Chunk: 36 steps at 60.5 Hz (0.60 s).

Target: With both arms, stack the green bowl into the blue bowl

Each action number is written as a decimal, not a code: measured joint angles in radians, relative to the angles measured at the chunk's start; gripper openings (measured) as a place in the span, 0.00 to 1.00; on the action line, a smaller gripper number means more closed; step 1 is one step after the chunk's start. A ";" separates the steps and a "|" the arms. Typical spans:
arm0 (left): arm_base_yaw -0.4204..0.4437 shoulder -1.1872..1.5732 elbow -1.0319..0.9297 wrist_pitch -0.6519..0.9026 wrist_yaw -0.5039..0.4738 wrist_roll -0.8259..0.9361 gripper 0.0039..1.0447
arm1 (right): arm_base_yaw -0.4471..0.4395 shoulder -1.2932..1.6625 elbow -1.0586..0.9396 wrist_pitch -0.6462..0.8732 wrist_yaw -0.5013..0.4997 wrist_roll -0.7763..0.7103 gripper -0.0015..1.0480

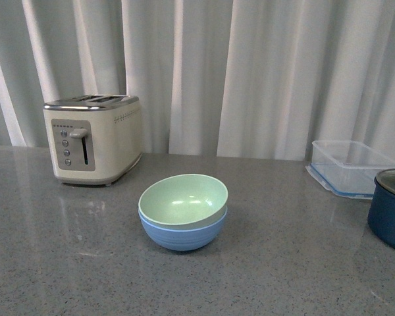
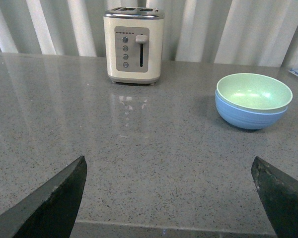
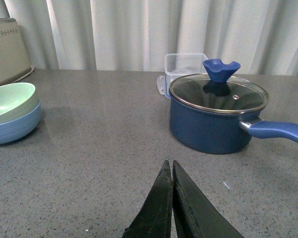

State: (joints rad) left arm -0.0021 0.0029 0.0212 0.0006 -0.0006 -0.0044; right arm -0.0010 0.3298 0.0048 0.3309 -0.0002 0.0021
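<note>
The green bowl [image 1: 184, 199] is seen nested inside the blue bowl [image 1: 182, 235], sitting slightly tilted so that its rim stands higher on the right side in the front view. The stacked pair is set near the middle of the grey speckled tabletop [image 1: 66, 263]. A cream toaster [image 1: 92, 139] is placed behind and to the left of the bowls, well apart from them, before a pale curtain [image 1: 263, 72]. A clear plastic container [image 1: 352, 166] is found at the far right, and a dark navy pot [image 3: 213, 119] with a glass lid [image 3: 218, 93] and a blue knob is stood just in front of it.

Neither arm is shown in the front view. In the left wrist view the left hand [image 2: 171, 193] is released, its two dark fingers [image 2: 59, 198] spread wide above bare tabletop, well short of the bowls. In the right wrist view the right hand [image 3: 172, 171] is clenched, fingertips pressed together with nothing between them, hovering over the tabletop between the bowls and the pot
</note>
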 joint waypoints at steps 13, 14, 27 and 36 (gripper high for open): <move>0.000 0.000 0.000 0.000 0.000 0.000 0.94 | 0.000 -0.076 0.000 -0.073 0.000 0.000 0.01; 0.000 0.000 0.000 0.000 0.000 0.000 0.94 | 0.000 -0.082 0.000 -0.080 0.000 0.000 0.01; 0.000 0.000 0.000 0.000 0.000 0.000 0.94 | 0.000 -0.145 0.000 -0.141 0.000 0.000 0.01; 0.000 0.000 0.000 0.000 0.000 0.000 0.94 | 0.000 -0.291 0.001 -0.320 0.000 0.000 0.01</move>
State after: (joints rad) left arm -0.0021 0.0029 0.0212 0.0006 -0.0010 -0.0044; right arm -0.0010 0.0387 0.0055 0.0105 -0.0006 0.0021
